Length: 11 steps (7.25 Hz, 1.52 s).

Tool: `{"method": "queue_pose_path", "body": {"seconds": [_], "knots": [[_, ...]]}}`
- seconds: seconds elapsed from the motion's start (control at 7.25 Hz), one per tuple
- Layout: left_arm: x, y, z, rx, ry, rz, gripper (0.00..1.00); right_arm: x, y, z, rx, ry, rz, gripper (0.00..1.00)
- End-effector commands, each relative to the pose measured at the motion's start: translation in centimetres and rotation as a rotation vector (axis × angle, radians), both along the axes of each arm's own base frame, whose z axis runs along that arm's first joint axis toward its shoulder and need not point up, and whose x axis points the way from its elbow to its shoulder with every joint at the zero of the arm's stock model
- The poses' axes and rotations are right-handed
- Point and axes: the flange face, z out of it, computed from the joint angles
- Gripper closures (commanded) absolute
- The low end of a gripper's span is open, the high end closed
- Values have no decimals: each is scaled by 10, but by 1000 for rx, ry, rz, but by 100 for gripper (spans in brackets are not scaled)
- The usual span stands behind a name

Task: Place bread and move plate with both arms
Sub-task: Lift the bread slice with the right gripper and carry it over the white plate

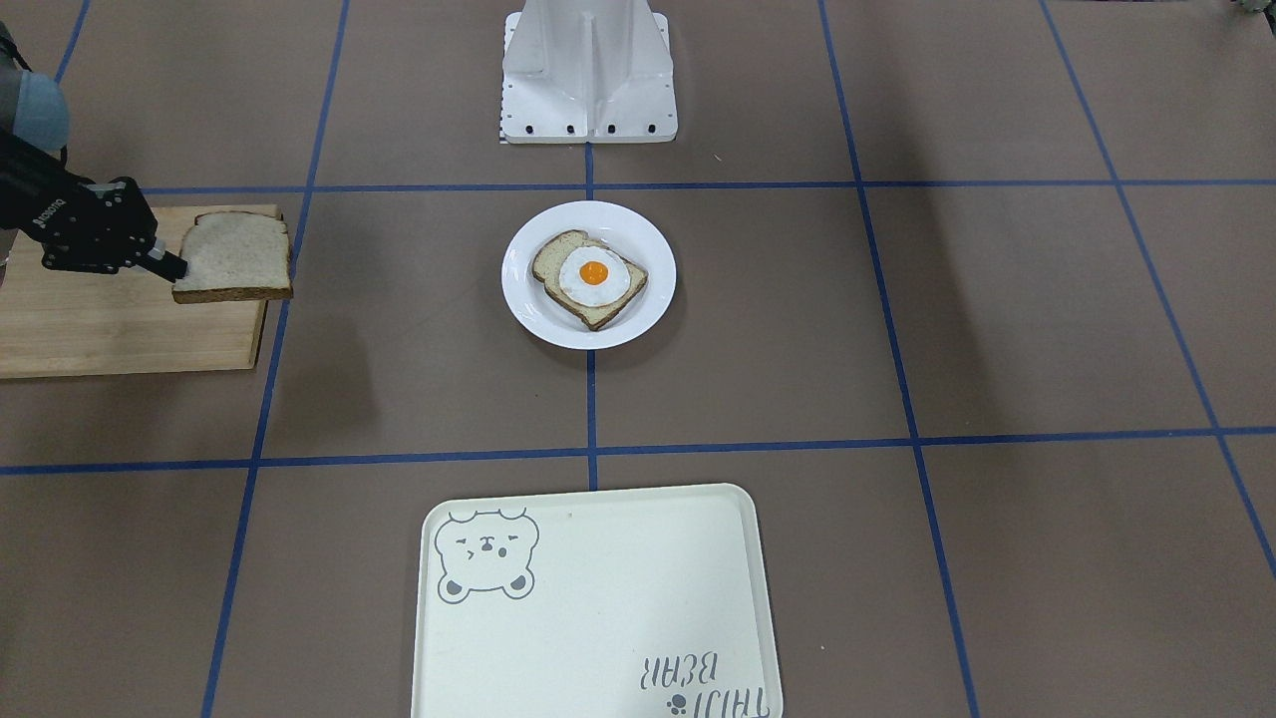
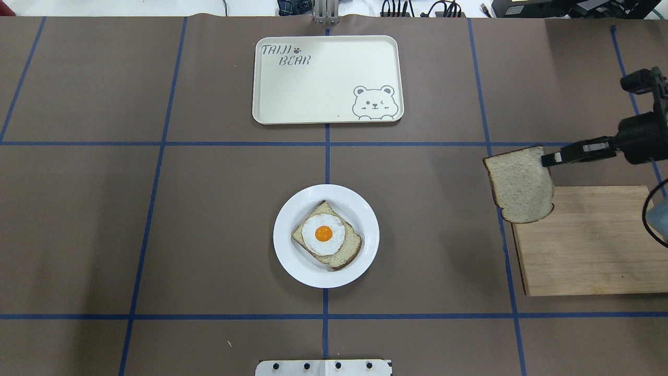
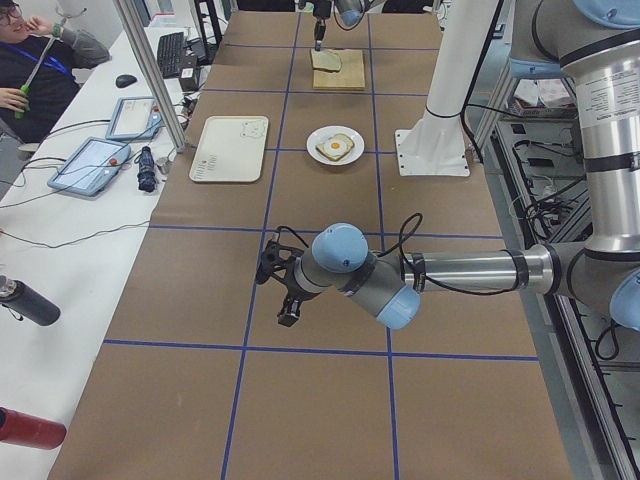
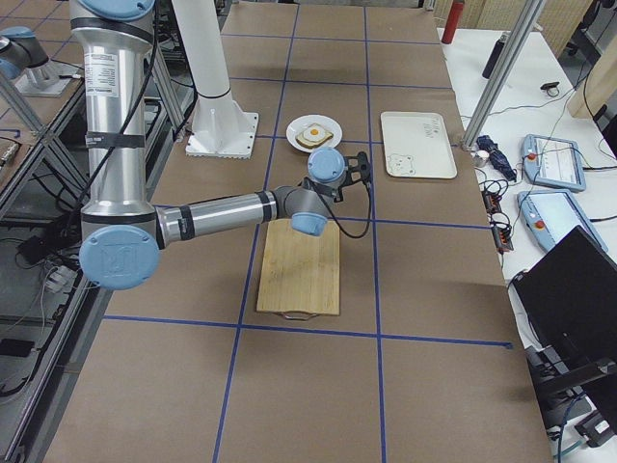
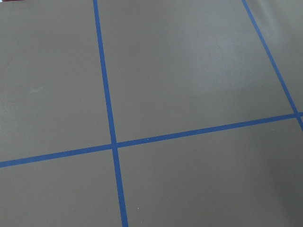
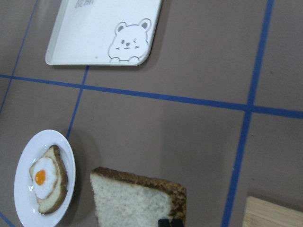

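The plain bread (image 1: 237, 257) slice hangs in my right gripper (image 1: 177, 267), which is shut on its edge, above the board's inner end. It also shows in the overhead view (image 2: 522, 185) with the right gripper (image 2: 545, 159), and in the right wrist view (image 6: 137, 201). The white plate (image 1: 653, 299) sits at the table's middle (image 2: 292, 261) and bears a slice with a fried egg (image 2: 326, 235). My left gripper (image 3: 288, 318) shows only in the exterior left view, low over bare table far from the plate; it is open.
A wooden cutting board (image 2: 589, 245) lies under and beside the right gripper. A cream bear tray (image 2: 326, 78) lies beyond the plate, on the far side. The robot's white base (image 1: 588, 75) stands behind the plate. Blue tape lines cross the brown table.
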Motion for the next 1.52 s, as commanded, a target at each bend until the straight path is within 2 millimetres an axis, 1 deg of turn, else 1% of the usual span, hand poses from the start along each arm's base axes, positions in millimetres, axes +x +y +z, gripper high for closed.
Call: {"method": "queue_pose_path", "body": {"seconds": [0.0,0.14,0.28,0.41,0.55,0.69,0.83,0.97,1.1,1.24,1.38], "knots": [[0,0,1,-3,0,-2,1,-70,-19,-94,154,-92,-68,100],[0,0,1,-7,1,-4,1,-96,-16,-115,196,-109,-56,100],[1,-1,0,-28,16,-17,0,-138,-3,-136,238,-129,-41,100],[1,-1,-1,-28,17,-18,1,-179,22,-147,258,-142,-42,100],[1,-1,0,-31,17,-19,1,-211,41,-157,287,-152,-31,100],[1,0,1,-35,17,-19,1,-239,59,-156,333,-136,-28,100],[0,0,1,-35,17,-21,0,-257,69,-157,354,-109,-25,100],[0,1,2,-35,17,-21,0,-268,74,-160,353,-107,-33,100],[0,1,2,-35,17,-21,0,-279,75,-158,373,-95,-32,100],[0,1,2,-35,16,-22,1,-294,78,-155,374,-73,-13,100],[0,1,2,-35,17,-21,1,-295,79,-150,375,-66,-17,100]]}}
